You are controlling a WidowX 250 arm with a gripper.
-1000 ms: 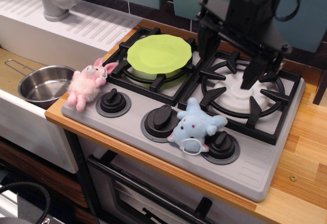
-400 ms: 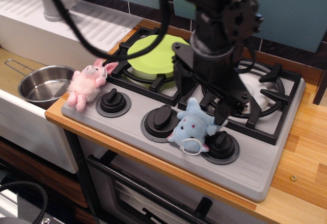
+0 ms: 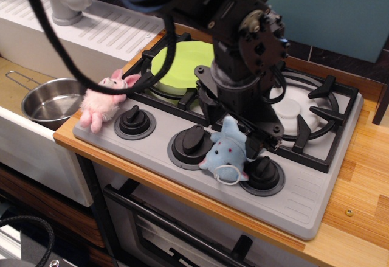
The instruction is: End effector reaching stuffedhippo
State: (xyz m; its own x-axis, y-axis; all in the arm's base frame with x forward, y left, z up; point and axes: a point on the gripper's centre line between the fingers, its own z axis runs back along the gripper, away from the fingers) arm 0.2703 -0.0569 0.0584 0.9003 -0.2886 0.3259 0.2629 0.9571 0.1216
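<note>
Near the tabletop's front edge, hand (image 3: pixel 246 134) sits low over stuffedhippo (image 3: pixel 226 152), fingers straddling its back end; whether they grip it, cannot tell. Hippo lies between two knobs, directly below and slightly toward front; long axis runs front-to-back. Versus earlier frame: hand dropped lower and closer, hippo's rear limb now hidden.

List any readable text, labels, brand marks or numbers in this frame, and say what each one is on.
No readable text anywhere in this frame.
Stove knobs: plain black, no visible markings.
Gripper and its wrist: no legible label or brand.
Stuffed hippo, pink plush, green plate, steel pot: no lettering or tags readable.
</note>
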